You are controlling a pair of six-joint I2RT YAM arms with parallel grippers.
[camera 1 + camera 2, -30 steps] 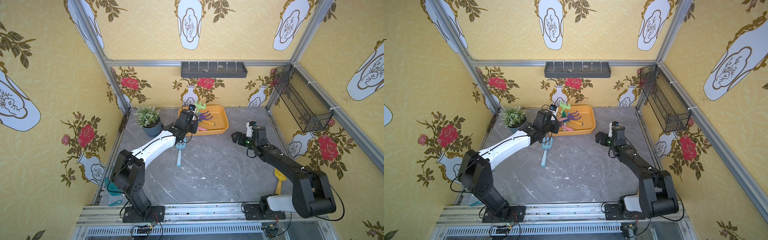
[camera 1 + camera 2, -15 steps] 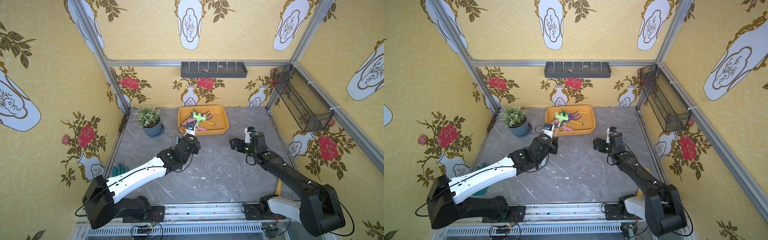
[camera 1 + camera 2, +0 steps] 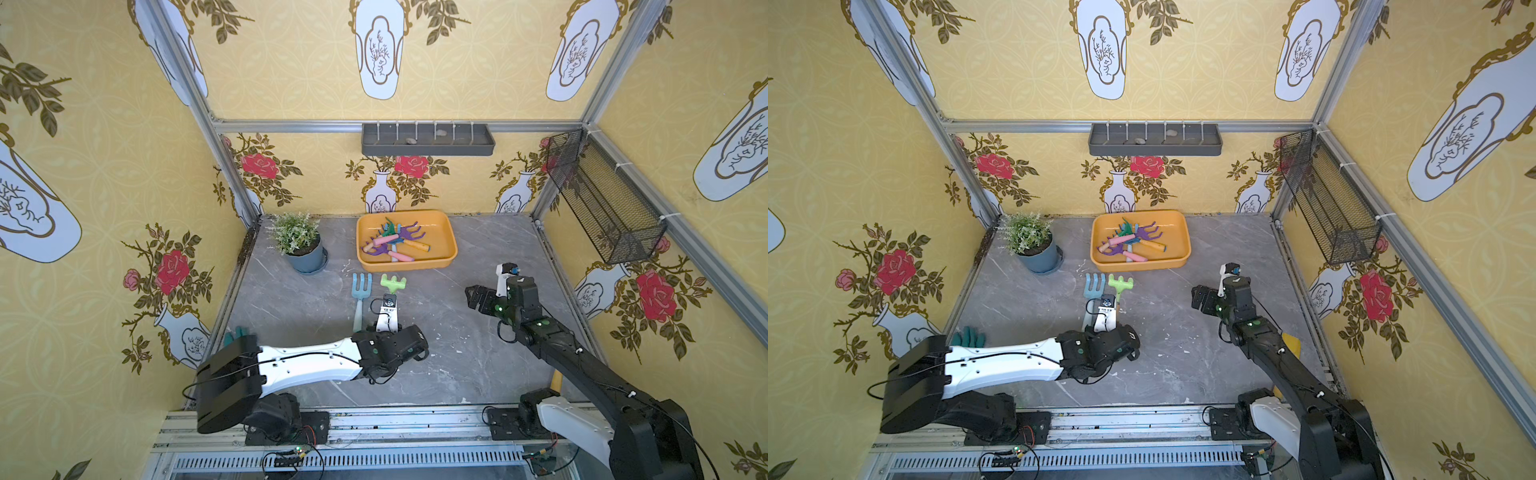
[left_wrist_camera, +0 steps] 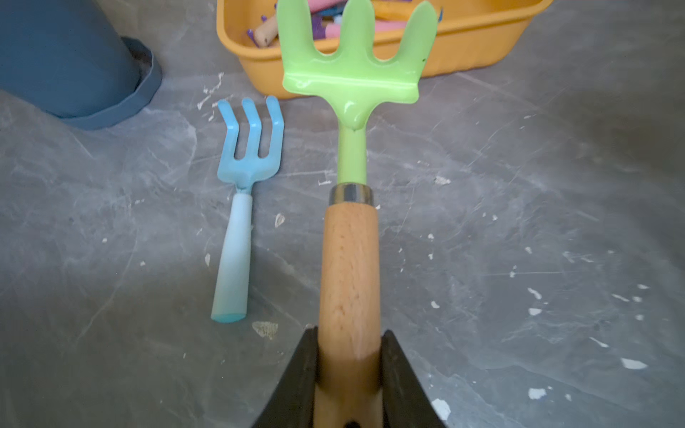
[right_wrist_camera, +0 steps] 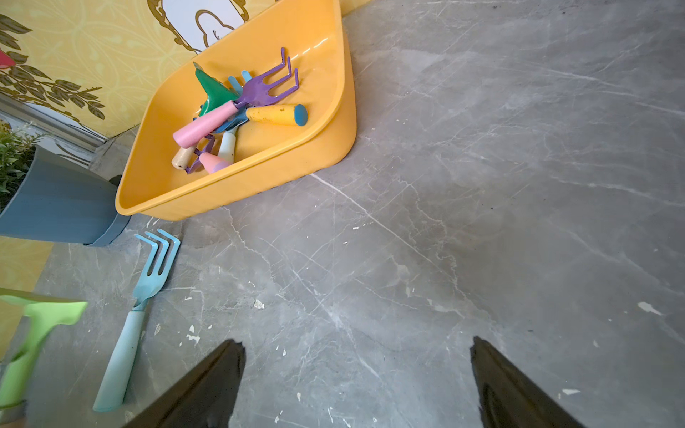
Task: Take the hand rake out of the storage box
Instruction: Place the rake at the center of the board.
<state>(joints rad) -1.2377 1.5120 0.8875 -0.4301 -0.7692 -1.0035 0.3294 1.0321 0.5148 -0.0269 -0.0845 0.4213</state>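
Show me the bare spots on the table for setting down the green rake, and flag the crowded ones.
Free: table between storage box and right gripper; the strip between both arms; the patch in front of the plant pot, left of the blue fork. Crowded: the box's tool pile, and the gap between fork and green rake.

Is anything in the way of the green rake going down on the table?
Nothing visible is. The left gripper holds the green rake outside the box, over the table. The blue fork lies beside it, apart, not under it.
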